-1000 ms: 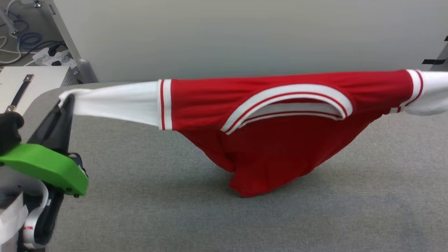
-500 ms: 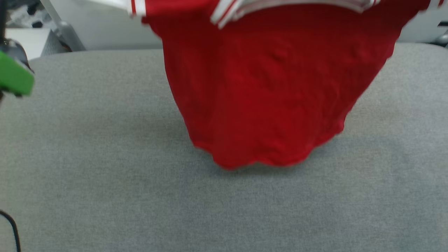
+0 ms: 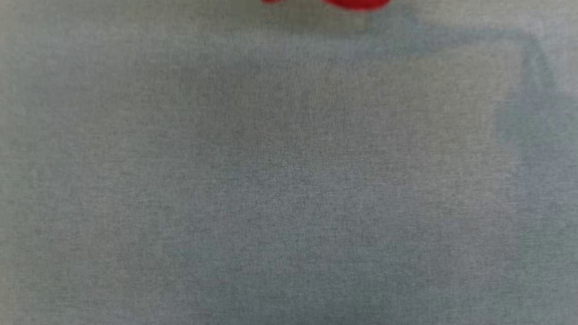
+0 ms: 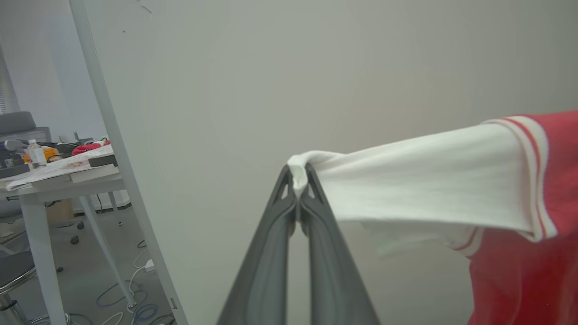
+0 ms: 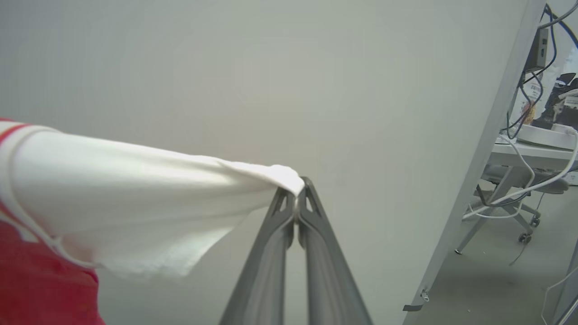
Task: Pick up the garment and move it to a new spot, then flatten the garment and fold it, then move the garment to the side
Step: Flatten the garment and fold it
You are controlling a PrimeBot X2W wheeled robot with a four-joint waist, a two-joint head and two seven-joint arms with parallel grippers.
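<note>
The garment hangs stretched between my two grippers, held up in front of a pale wall. In the left wrist view my left gripper is shut on the tip of one white sleeve, and the red body starts at the striped trim on the right. In the right wrist view my right gripper is shut on the other white sleeve, with red cloth at the lower left. The head view catches just the garment's red lower edge at the top, over the grey table.
A pale wall panel stands close behind the garment. Left of it are a white post, a cluttered desk and floor cables. To the right are another desk, hanging cables and a wheeled chair base.
The head camera has tilted down, so the garment has slid up out of the picture to a red sliver. The left gripper has left that view.
</note>
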